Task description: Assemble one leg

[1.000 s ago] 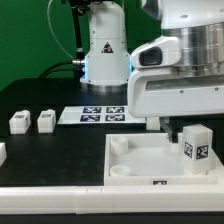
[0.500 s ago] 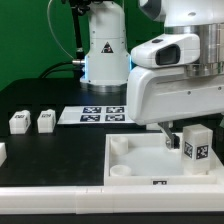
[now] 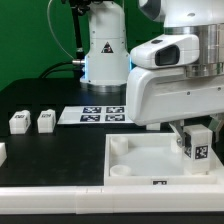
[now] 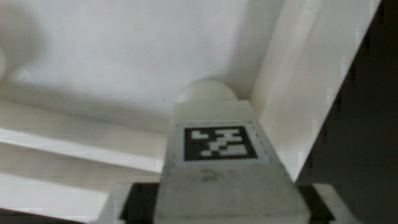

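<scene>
In the exterior view the gripper [image 3: 196, 128] hangs at the right edge of the frame over the white tray [image 3: 140, 165], which fills the lower right on the black worktop [image 3: 40, 100]. A leg [image 3: 197, 148] stands upright under it, tag facing the camera, at the tray's right side near a corner; the jaws sit around its top, and I judge them clenched on it. Its foot stands in the corner socket. Two more legs [image 3: 19, 122] [image 3: 45, 121] lie at the left, well apart from the tray, and the marker board [image 3: 94, 115] lies in the middle behind it

In the wrist view the leg [image 4: 217, 150] runs up the middle of the frame, its tag [image 4: 219, 142] square to the lens, with dark pads flanking it at the lower edge. Beyond it lie the tray's floor and raised rim [image 4: 294, 60]

To do this step well, I would keep the leg plumb, turn it to screw it into the round corner socket, and release only to turn back and regrip as needed; a tilt could jam it against the rim
</scene>
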`<state>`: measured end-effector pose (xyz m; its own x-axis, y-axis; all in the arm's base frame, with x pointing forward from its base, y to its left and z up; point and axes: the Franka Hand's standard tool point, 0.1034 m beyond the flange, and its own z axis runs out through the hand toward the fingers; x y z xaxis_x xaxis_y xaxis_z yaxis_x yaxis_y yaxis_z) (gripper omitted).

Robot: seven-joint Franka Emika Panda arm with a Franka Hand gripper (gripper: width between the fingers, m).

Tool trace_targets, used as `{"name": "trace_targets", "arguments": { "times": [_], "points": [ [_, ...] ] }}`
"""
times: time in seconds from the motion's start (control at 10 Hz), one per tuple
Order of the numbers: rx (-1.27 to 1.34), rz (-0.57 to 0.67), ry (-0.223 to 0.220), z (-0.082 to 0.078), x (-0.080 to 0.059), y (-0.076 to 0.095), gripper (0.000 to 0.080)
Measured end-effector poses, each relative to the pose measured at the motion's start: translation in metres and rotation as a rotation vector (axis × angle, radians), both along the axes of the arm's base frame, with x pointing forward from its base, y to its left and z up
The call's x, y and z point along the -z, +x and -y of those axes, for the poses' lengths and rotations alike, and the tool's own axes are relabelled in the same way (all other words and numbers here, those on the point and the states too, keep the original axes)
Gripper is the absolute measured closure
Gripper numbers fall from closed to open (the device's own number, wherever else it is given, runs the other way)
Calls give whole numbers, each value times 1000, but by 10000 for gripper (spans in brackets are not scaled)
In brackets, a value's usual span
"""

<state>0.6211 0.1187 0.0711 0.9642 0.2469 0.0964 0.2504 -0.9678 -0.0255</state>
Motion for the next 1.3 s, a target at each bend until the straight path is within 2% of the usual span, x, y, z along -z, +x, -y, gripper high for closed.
{"name": "trace_targets", "arguments": {
  "times": [0.3, 0.5, 1.0, 1.3],
  "points": [
    [91, -3, 14, 3, 0, 1, 509],
    [423, -19, 52, 2, 1, 0, 509],
    [1068, -53, 143, 7, 1, 2, 509],
    [1399, -77, 167, 4, 2, 2, 508]
  ]
}}
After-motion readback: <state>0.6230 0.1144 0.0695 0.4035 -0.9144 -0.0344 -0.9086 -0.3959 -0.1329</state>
